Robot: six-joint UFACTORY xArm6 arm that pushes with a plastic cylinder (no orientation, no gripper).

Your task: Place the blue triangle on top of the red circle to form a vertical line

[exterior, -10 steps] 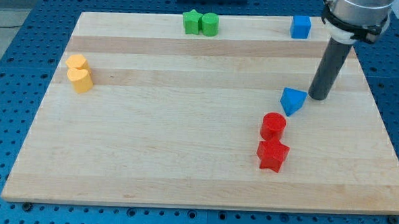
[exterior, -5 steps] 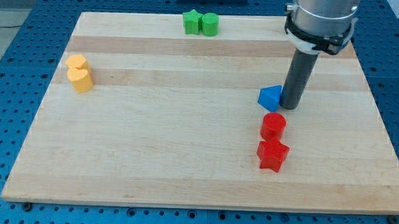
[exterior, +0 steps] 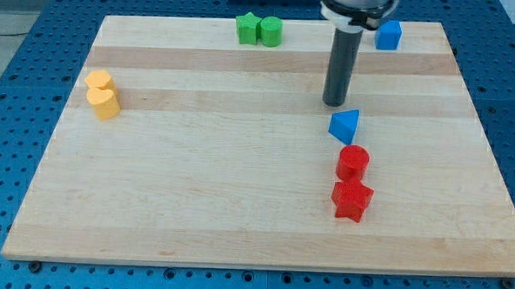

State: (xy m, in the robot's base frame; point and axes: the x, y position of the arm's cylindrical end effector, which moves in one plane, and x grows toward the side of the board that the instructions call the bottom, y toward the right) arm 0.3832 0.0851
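While my tip [exterior: 334,103] hovers near, blue triangle [exterior: 345,126] lies below-right.

Straight dark grey rod, my tip [exterior: 334,103] blunt, black collar with white ring above

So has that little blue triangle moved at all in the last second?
Yes. The blue triangle slid toward the view's left, now sitting directly above the red circle, which stayed put.

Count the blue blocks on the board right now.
2. The blue triangle sits right of centre, just above the red circle, with my tip just above it. The blue cube is at the view's top edge, right. None look hidden.
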